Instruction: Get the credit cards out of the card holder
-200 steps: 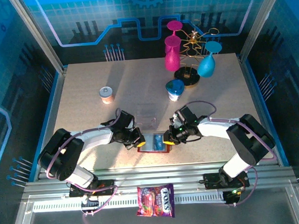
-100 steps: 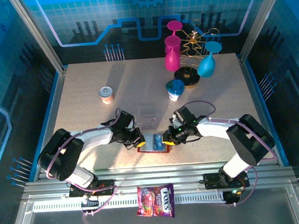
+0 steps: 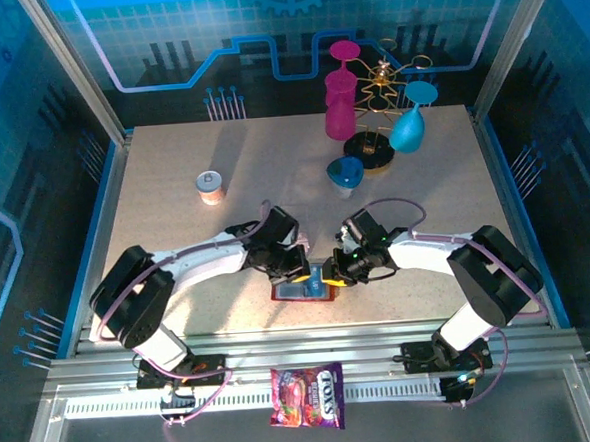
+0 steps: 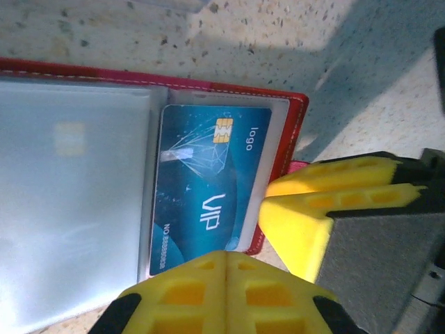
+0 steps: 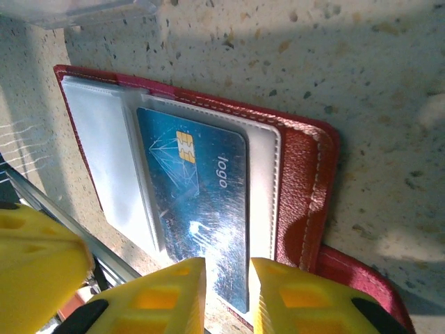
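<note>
Card holder (image 5: 306, 181): lies open and flat near the table (image 3: 176, 238) front edge, between your grippers.
Blue card (image 4: 208, 188): sits in its end pocket.
Left gripper (image 4: 226, 268): jaws closed at the holder's edge, probably pinning it.
Right gripper (image 5: 228, 278): jaws slightly parted over the card's end, apparently to draw it out.

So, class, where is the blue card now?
In the top view, the blue card sits in the open red wallet, front centre, between the left gripper and right gripper.
</note>
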{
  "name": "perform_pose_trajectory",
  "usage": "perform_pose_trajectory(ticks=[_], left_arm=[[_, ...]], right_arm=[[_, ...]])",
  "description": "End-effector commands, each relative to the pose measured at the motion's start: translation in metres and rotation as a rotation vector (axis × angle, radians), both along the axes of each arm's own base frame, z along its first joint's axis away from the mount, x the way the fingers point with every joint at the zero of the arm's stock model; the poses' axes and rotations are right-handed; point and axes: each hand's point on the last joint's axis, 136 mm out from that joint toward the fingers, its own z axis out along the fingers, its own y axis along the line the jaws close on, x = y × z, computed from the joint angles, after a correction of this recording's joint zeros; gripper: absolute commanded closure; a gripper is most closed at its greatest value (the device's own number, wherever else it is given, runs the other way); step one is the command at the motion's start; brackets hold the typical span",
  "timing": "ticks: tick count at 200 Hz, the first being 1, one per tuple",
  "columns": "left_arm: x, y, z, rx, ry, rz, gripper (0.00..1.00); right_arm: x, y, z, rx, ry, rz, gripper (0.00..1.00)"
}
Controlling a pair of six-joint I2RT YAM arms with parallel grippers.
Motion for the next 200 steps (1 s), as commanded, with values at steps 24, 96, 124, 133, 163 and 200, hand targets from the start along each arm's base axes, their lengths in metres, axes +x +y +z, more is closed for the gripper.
perform_pose_trajectory(ticks=[24,96,124,133,163,200], left_arm=[[-0.012,0.008,-0.019,0.187,0.014,-0.084,0.95],[-0.016,0.010,-0.031,0.303,0.015,-0.150,0.96],[-0.018,0.012,-0.036,0.319,0.026,-0.158,0.96],[-0.019,0.012,-0.037,0.324,0.029,-0.160,0.96],[-0.021,0.015,-0.041,0.342,0.036,-0.163,0.96],[-0.022,0.016,-0.043,0.344,0.044,-0.162,0.96]], right_arm=[[0.001,-0.007,0.006,-0.009,-0.018,-0.011,0.76],[0.001,-0.006,0.006,0.001,-0.016,-0.010,0.76],[0.001,-0.005,0.006,0.006,-0.014,-0.012,0.76],[0.001,-0.005,0.006,0.007,-0.012,-0.011,0.75],[0.000,-0.003,0.005,0.018,-0.003,-0.006,0.76],[0.000,0.002,0.002,0.039,0.011,-0.001,0.76]])
